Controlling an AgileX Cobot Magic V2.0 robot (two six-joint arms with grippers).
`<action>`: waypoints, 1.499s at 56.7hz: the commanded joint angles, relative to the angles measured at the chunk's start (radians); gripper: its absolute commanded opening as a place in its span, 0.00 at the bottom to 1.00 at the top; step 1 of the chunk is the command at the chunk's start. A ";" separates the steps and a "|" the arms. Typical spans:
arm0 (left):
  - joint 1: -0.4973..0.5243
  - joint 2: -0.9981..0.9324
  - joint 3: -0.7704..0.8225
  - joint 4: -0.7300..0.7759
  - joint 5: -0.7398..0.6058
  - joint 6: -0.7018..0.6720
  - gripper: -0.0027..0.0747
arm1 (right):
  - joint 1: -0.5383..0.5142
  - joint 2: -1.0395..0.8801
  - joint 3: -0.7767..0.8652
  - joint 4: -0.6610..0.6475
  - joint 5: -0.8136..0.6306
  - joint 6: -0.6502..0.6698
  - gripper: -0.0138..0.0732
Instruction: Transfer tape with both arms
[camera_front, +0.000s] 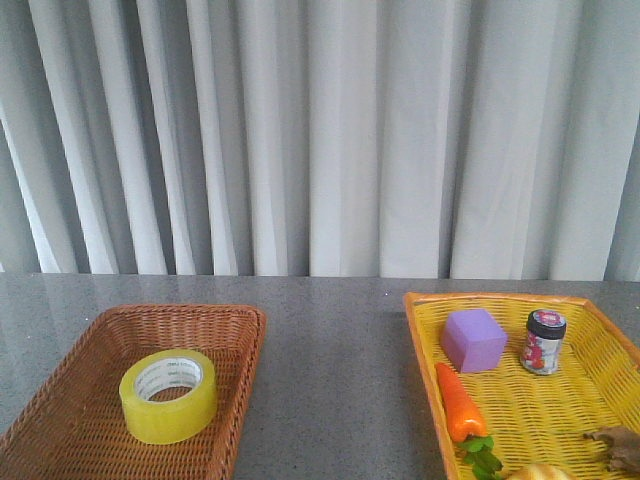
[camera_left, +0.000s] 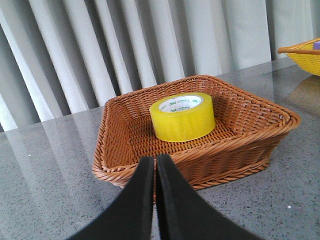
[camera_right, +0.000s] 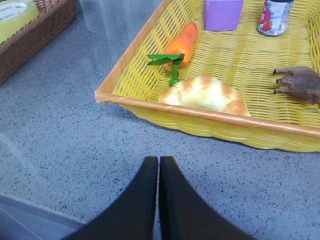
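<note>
The yellow tape roll (camera_front: 168, 395) with a white printed core lies flat in the brown wicker basket (camera_front: 60, 400) at the front left. It also shows in the left wrist view (camera_left: 183, 117) and at the edge of the right wrist view (camera_right: 15, 17). My left gripper (camera_left: 155, 161) is shut and empty, just outside the basket's near rim (camera_left: 210, 150). My right gripper (camera_right: 158, 161) is shut and empty over the grey table, short of the yellow basket (camera_right: 200, 114). Neither arm shows in the front view.
The yellow basket (camera_front: 425, 350) at the front right holds a purple cube (camera_front: 474, 339), a small jar (camera_front: 543, 342), a carrot (camera_front: 461, 405), a bread piece (camera_right: 204, 95) and a brown hand-shaped item (camera_right: 297, 82). A grey curtain hangs behind the table.
</note>
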 joint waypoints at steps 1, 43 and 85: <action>0.002 -0.006 -0.013 0.041 -0.065 -0.065 0.03 | 0.001 0.008 -0.028 -0.008 -0.069 -0.002 0.16; 0.002 -0.006 -0.013 0.038 -0.064 -0.074 0.03 | 0.001 0.008 -0.028 -0.008 -0.069 -0.002 0.16; 0.002 -0.006 -0.013 0.038 -0.063 -0.074 0.03 | 0.000 -0.177 0.180 -0.057 -0.225 -0.015 0.16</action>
